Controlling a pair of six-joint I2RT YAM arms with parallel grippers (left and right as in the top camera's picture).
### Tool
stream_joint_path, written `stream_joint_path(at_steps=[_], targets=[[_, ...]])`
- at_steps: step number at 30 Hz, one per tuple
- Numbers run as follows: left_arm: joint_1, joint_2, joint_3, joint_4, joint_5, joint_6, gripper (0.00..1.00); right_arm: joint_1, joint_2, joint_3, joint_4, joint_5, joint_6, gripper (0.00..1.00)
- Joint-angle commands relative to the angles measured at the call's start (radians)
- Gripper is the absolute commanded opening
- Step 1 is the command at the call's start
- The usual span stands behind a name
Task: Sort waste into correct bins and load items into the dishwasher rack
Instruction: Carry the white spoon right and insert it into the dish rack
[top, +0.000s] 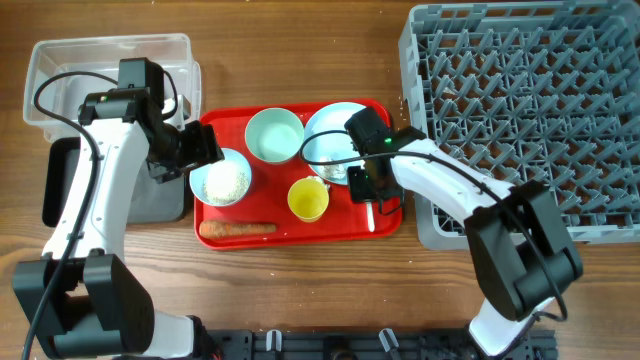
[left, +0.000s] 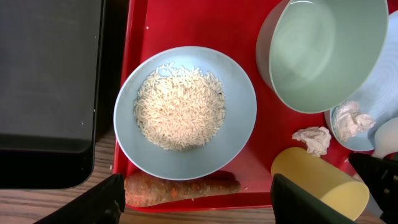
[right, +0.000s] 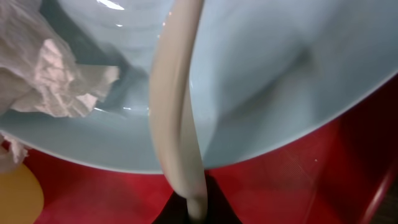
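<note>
At the right of the table, we record the dishwasher rack (top: 520, 100), its pegs carrying nothing. At the far left stands the clear tub (top: 60, 70), with the black tray (left: 50, 74) just in front of it, partly under the left arm. Between the bins and the rack lies the red tray (top: 340, 228), holding all the dishes.

On its right rear portion sits the pale-blue plate (top: 325, 125). An empty bowl (top: 274, 135) stands beside the plate, and a second bowl (top: 225, 180) at the left edge is filled with rice grains (left: 180, 106). The yellow cup (top: 308, 200) stands at the front centre. The orange-brown food stick (top: 237, 229) lies along the tray's front edge.

The left gripper (left: 198, 183) hovers above the rice bowl, fingers spread wide, holding nothing. The right gripper (right: 189, 214) is at the plate's near rim, fingers closed narrowly on the handle of the white spoon (right: 177, 124), whose far end reaches over the plate. Crumpled tissue (right: 50, 74) rests on the plate; a smaller scrap (left: 313, 138) lies on the red tray near the cup.
</note>
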Motion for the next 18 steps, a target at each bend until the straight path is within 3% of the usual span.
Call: stream_joint_path(at_steps=[1,8,11,18], targets=[[-0.002,-0.014,0.001,0.003,-0.010,0.005,0.75,-0.008,-0.103,0.017,-0.016,0.035,-0.003,0.04],[-0.002,-0.014,0.001,0.003,-0.010,0.005,0.75,-0.039,-0.330,0.018,-0.114,0.181,-0.013,0.04],[-0.002,-0.014,0.001,0.003,-0.010,0.005,0.75,-0.097,-0.418,0.018,-0.130,0.201,-0.084,0.04],[-0.002,-0.014,0.001,0.003,-0.010,0.005,0.75,-0.290,-0.434,0.016,-0.164,0.185,-0.229,0.04]])
